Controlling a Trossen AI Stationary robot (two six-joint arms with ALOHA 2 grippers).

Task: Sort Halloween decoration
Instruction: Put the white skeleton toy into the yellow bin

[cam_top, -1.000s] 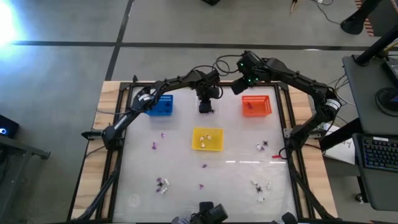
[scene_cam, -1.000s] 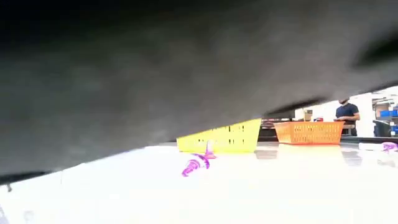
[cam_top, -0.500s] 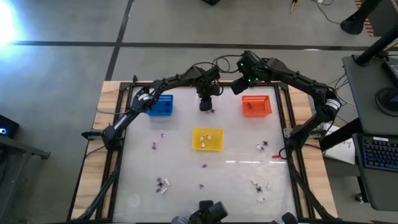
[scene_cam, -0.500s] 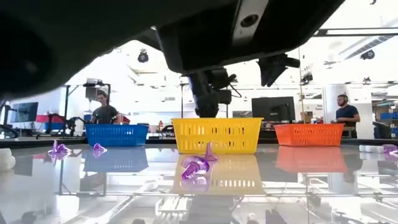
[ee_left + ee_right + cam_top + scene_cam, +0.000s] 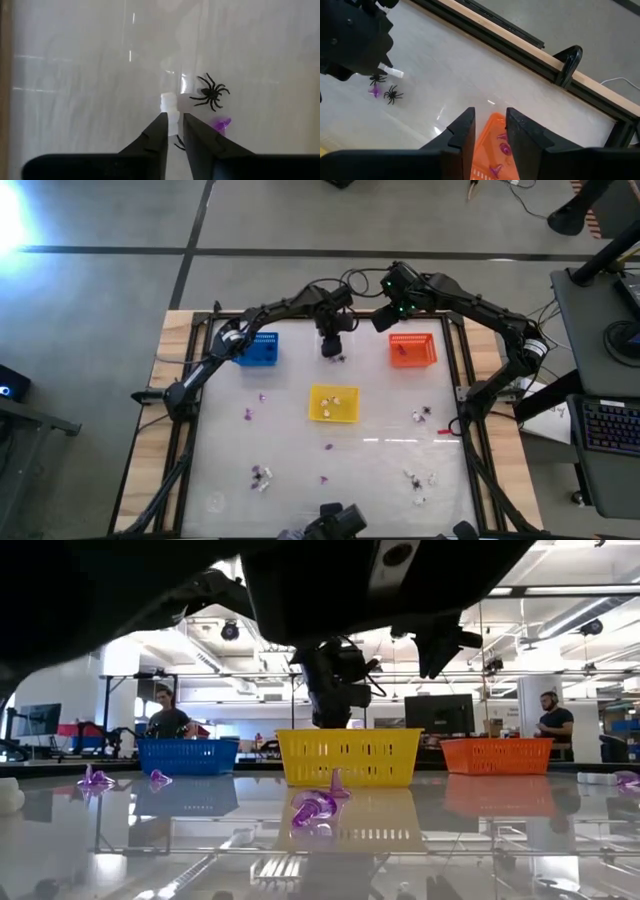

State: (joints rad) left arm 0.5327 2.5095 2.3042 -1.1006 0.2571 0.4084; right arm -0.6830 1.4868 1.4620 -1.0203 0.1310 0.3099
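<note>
- A white surface (image 5: pixel 380 480) seen from above, with three small mesh baskets: a blue basket (image 5: pixel 260 349) toward the far left corner, an orange basket (image 5: pixel 412 350) toward the far right corner, and a yellow basket (image 5: pixel 333 403) at the middle.
- The Halloween decoration is scattered: purple trinkets (image 5: pixel 248 414) left of the middle, mixed clusters near the near edge (image 5: pixel 262 476) and toward the right edge (image 5: pixel 421 415), and a few already in the orange and yellow baskets.
- The left claw (image 5: pixel 171 120) hangs low over the far edge, between the blue and orange baskets. Its fingers stand nearly together with a narrow gap; a small white piece (image 5: pixel 169 102) sits right at their tips, and whether it is pinched cannot be told.
- Just beside it lie a black spider (image 5: pixel 211 93) and a purple trinket (image 5: pixel 222 124).
- The right claw (image 5: pixel 489 116) hovers near the far edge, beyond and left of the orange basket, fingers a little apart, holding nothing visible.
- Judgement: the step is picking one trinket from this far cluster. It would go best by centring on a single piece, closing gently, and lifting straight so the neighbours stay put.
</note>
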